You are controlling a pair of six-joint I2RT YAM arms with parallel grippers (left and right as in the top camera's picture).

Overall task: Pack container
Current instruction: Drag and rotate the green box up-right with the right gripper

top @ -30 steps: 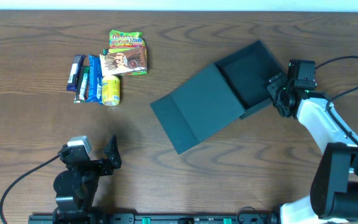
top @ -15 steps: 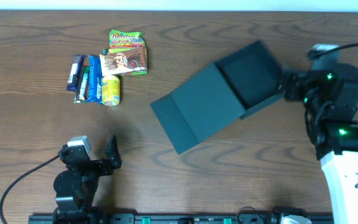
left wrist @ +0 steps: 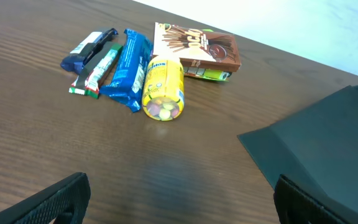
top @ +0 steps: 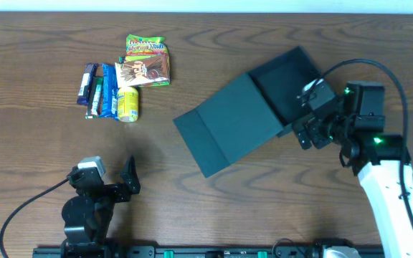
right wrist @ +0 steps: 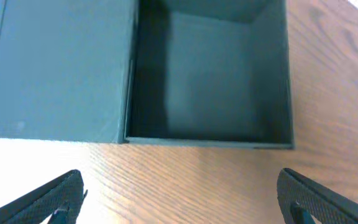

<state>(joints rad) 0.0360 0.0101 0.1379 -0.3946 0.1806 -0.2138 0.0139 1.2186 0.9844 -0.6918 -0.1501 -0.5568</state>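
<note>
The dark teal container (top: 287, 84) lies open right of centre, its hinged flap lid (top: 224, 129) spread flat toward the left. In the right wrist view the box (right wrist: 216, 81) is empty, with the lid (right wrist: 55, 68) beside it. My right gripper (top: 309, 117) hovers open at the box's near right corner, and nothing sits between its fingers (right wrist: 182, 208). The snack packs lie at the far left: a green pack (top: 147, 46), a brown biscuit-stick box (top: 144, 72), a yellow candy tube (top: 127, 104) and blue bars (top: 107, 90). My left gripper (top: 130, 181) rests open near the front edge, empty (left wrist: 179, 211).
From the left wrist, the snacks show ahead: yellow tube (left wrist: 163, 94), blue bar (left wrist: 128, 68), brown box (left wrist: 194, 48), and the lid's corner (left wrist: 316, 149) to the right. Bare wood table (top: 63, 150) lies between the left gripper and the snacks.
The right arm has risen and turned beside the box, and its jaws have spread wider. Container, snacks and left arm have not moved.
</note>
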